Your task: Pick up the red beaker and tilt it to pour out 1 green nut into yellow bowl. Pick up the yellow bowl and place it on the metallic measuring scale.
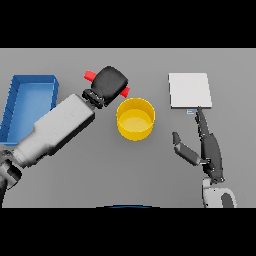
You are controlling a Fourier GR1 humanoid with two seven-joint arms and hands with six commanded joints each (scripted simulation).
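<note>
- Beaker [90,75], red, lies tilted in the left hand [110,83], whose fingers wrap round it, at 10 o'clock just off the bowl [135,118].
- Bowl, yellow, sits mid-table.
- Right hand [207,147] rests at 4 o'clock from the bowl, fingers straight, holding nothing.
- Scale [189,90] lies at 2 o'clock.
- Blue tray [29,102] sits far left.

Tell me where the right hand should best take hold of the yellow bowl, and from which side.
Probably its right rim: the yellow bowl stands upright and open, so thumb and fingers can pinch the wall. The right hand lies open on that side; the left hand holds the red beaker.
</note>
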